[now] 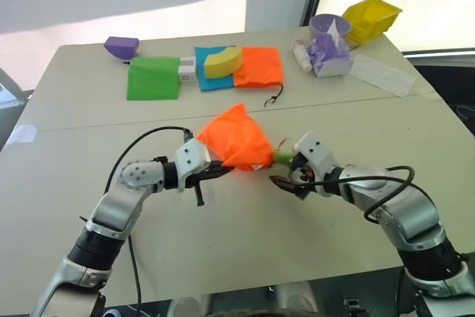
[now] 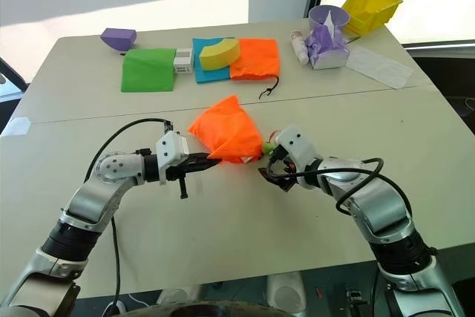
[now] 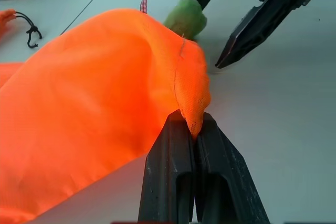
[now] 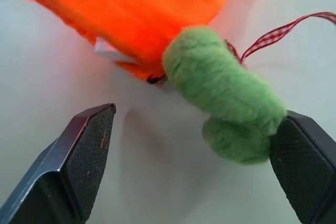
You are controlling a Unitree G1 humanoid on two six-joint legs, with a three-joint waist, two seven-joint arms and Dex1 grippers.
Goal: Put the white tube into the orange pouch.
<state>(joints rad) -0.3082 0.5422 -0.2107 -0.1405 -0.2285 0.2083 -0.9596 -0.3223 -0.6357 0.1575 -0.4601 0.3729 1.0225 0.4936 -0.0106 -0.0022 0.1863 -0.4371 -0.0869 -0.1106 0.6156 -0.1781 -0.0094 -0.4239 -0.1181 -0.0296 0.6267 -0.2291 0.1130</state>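
The orange pouch [image 1: 236, 139] hangs bunched just above the middle of the table. My left gripper [image 1: 225, 171] is shut on its lower edge, and the left wrist view shows the fabric pinched between the fingertips [image 3: 185, 129]. A green plush thing [image 4: 226, 103] sticks out on the right side with a red-checked ribbon beside it. My right gripper [image 1: 288, 172] stands open right at the plush thing, one finger touching or nearly touching it, holding nothing. The white tube lies at the back right. A small white bit [image 4: 107, 51] shows at the pouch's mouth; I cannot tell what it is.
At the back lie a second orange pouch [image 1: 258, 67], a green pouch [image 1: 153, 78], a blue one under a yellow wedge [image 1: 223, 61] and a purple bowl [image 1: 121, 46]. Back right are the white tube [image 1: 301, 55], a purple cup [image 1: 329, 29] and a yellow bin [image 1: 371, 18].
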